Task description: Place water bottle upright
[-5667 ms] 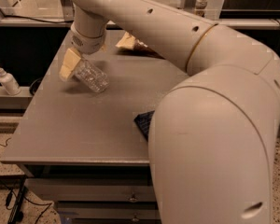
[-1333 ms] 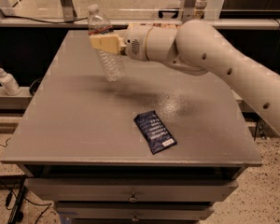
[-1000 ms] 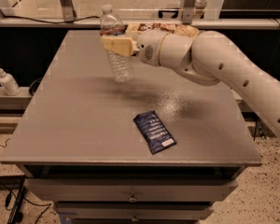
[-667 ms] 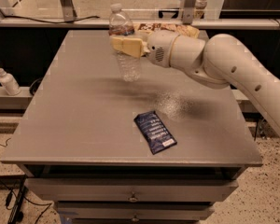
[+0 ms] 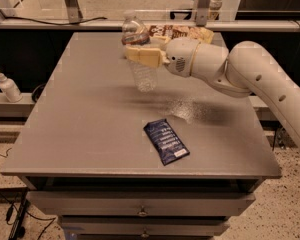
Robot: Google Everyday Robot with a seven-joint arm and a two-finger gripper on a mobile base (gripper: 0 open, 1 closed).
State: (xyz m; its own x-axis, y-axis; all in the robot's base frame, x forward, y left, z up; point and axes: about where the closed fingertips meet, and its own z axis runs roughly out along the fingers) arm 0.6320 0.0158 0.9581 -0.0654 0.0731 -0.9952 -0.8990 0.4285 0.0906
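Observation:
The water bottle (image 5: 140, 64) is a clear ribbed plastic bottle with a pale label band near its neck. It stands nearly upright, cap up, a little above the grey table (image 5: 80, 129) near the back middle. My gripper (image 5: 142, 55) reaches in from the right on the white arm (image 5: 240, 74) and is shut on the bottle around its upper body, with tan fingers (image 5: 145, 55) on either side. The bottle's bottom hangs just over the tabletop.
A dark blue snack packet (image 5: 166, 141) lies flat on the table's front middle. Snack bags (image 5: 182, 33) lie at the back edge behind the gripper. A small white pump bottle (image 5: 7, 86) stands on a shelf left of the table. Drawers sit below the front edge.
My gripper has carried the bottle to the right across the back of the table, bringing it nearly upright. Earlier the bottle was tilted low at the left side.

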